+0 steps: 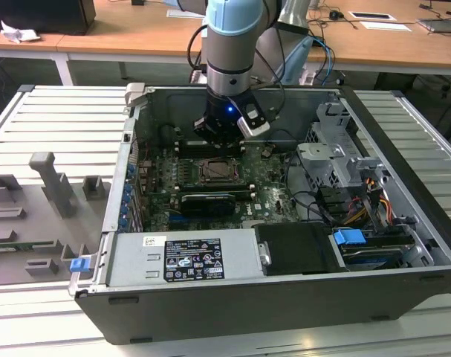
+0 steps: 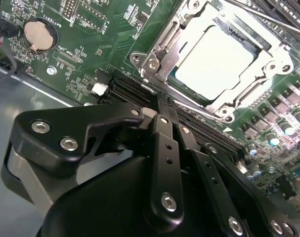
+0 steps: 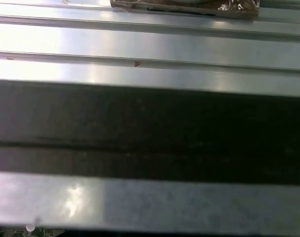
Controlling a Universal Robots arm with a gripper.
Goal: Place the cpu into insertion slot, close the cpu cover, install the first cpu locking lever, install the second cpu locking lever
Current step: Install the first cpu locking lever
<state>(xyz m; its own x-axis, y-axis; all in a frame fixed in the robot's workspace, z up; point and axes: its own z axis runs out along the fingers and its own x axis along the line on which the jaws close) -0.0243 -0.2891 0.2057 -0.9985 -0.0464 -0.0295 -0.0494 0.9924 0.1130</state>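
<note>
Cpu is sitting in the slot, its pale face showing through the cover window, so seating looks done. Gripper is hovering just beside the socket over the memory slots, fingers pressed together, pinching nothing. Coin cell and case wall are crowding nearby.

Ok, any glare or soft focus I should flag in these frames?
Second wrist view: the cpu face is blown out to near white, and the gripper body is close and soft. First wrist view: bright reflections streak the ribbed metal surface. Exterior view: even light.
</note>
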